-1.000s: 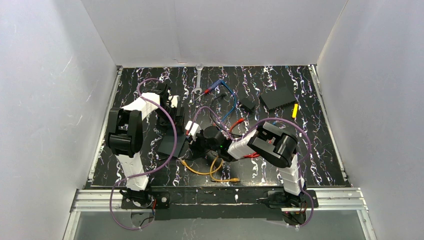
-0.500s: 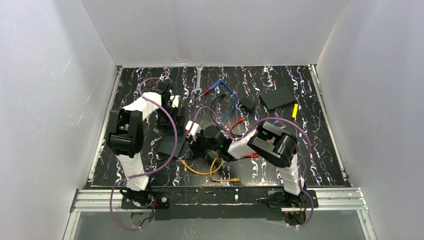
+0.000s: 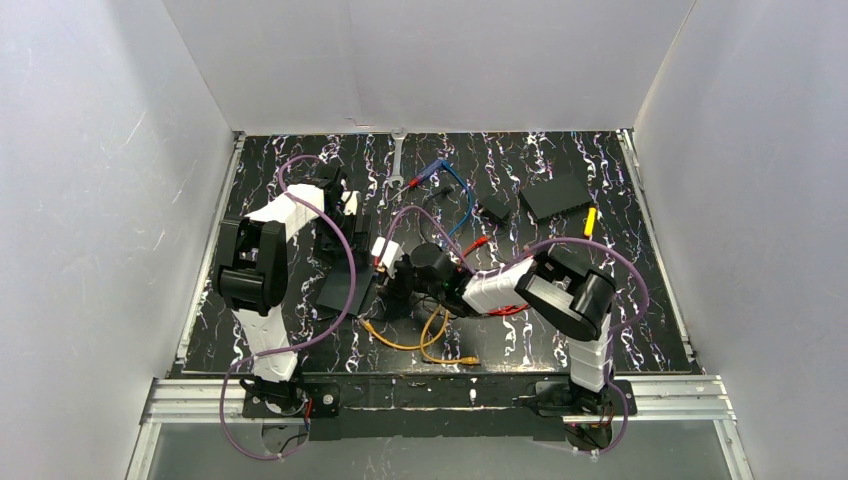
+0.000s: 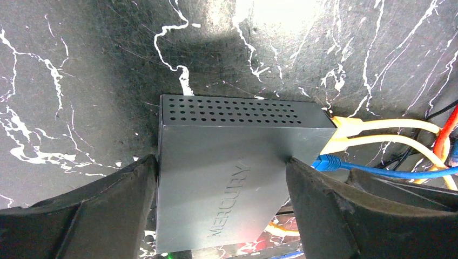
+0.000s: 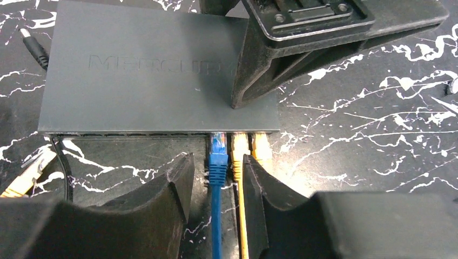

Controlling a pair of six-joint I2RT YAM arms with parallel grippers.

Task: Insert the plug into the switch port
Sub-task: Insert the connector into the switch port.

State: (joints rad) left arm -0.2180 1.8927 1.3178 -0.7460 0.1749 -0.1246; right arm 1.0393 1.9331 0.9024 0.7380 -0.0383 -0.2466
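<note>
The switch (image 4: 227, 162) is a flat dark box marked MERCURY, lying left of centre on the table (image 3: 340, 288). My left gripper (image 4: 221, 162) is shut on it, one finger at the back long side, the other on its top near the socket edge. The blue plug (image 5: 217, 154) has its clear tip in a socket on the switch's (image 5: 146, 81) front edge, beside two yellow plugs (image 5: 240, 145). My right gripper (image 5: 217, 162) is open, its fingers standing either side of the blue plug with a gap on both sides. The left gripper's finger (image 5: 259, 70) shows on the switch's top.
A yellow cable (image 3: 400, 340) loops toward the near edge and a red cable (image 3: 480, 245) runs past my right arm. At the back lie a wrench (image 3: 397, 160), a small black block (image 3: 493, 210), a plain black slab (image 3: 555, 195) and a yellow piece (image 3: 591, 220).
My right gripper has opened off the blue plug, and the right arm's elbow has swung to the right. The left arm and the switch have stayed put.
</note>
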